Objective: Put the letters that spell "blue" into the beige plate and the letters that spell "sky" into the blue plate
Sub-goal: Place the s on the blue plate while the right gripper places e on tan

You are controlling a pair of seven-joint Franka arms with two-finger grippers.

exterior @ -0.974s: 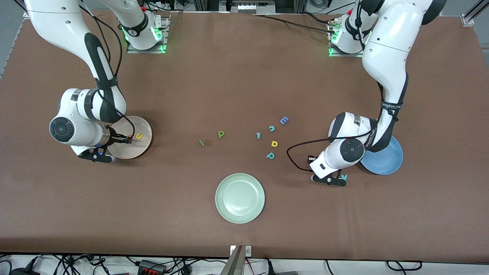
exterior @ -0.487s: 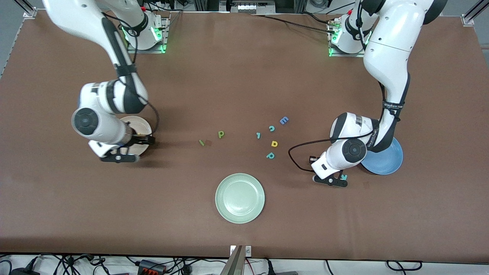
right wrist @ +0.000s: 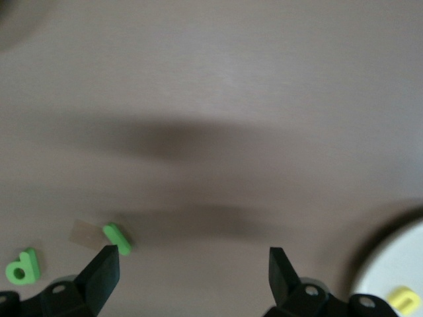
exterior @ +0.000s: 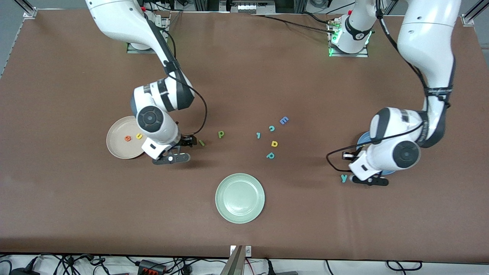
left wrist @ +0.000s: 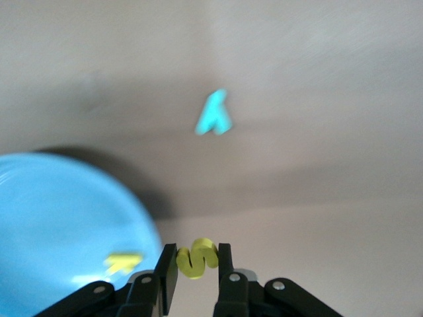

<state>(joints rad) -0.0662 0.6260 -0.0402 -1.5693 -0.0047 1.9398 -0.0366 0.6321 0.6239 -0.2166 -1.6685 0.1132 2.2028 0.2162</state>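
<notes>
My left gripper (left wrist: 197,263) is shut on the yellow "s" (left wrist: 197,257) and hangs over the table just beside the rim of the blue plate (left wrist: 59,224). A yellow "k" (left wrist: 122,262) lies in that plate. The teal "y" (exterior: 344,178) lies on the table close by. My right gripper (exterior: 190,141) stands open and empty, low over the table next to the thin green "l" (exterior: 201,143). The green "b" (exterior: 221,134) lies a little farther toward the left arm's end. The beige plate (exterior: 116,149) holds the orange "e" (exterior: 128,138) and the yellow "u" (exterior: 139,136).
A pale green plate (exterior: 240,198) sits nearer the front camera, mid-table. Loose letters lie in a cluster: a teal stroke (exterior: 258,135), a teal "c" (exterior: 271,128), a blue "E" (exterior: 284,120), a yellow "d" (exterior: 274,143) and a teal "p" (exterior: 270,155).
My right gripper left the "u" in the beige plate and swung over to the green "l". My left gripper shut on the "s" beside the "y" and moved toward the blue plate.
</notes>
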